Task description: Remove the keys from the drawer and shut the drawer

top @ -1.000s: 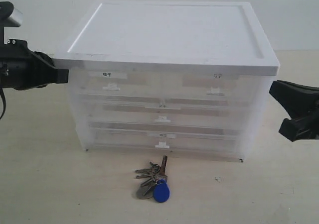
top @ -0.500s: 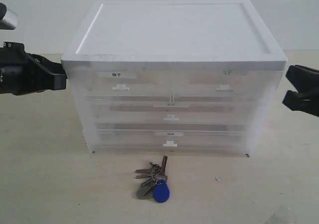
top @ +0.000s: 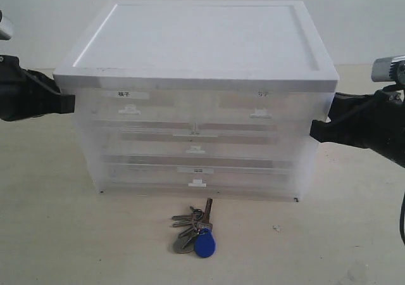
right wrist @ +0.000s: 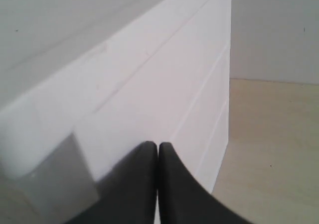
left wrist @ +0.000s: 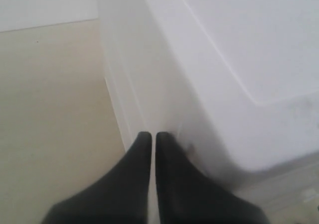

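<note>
The keys (top: 193,229), with their round blue fob (top: 204,244), lie on the table in front of the white drawer cabinet (top: 196,38). The drawer (top: 130,111), top left with a dark two-character label, is pushed in flush. My left gripper (top: 71,102) is shut, and its tips (left wrist: 153,135) rest against the cabinet's left side wall (left wrist: 129,84). My right gripper (top: 313,131) is shut too. Its tips (right wrist: 158,145) press on the cabinet's right side wall (right wrist: 164,84). Neither gripper holds anything.
The cabinet also has a second half-width drawer (top: 259,113) at top right and two full-width drawers (top: 195,149) below, all pushed in. The beige table (top: 50,234) surrounds it. A pale wall stands behind.
The cabinet slid right, then back to the left. My right gripper, earlier open and off to the right, has shut and moved in against the cabinet's right side.
</note>
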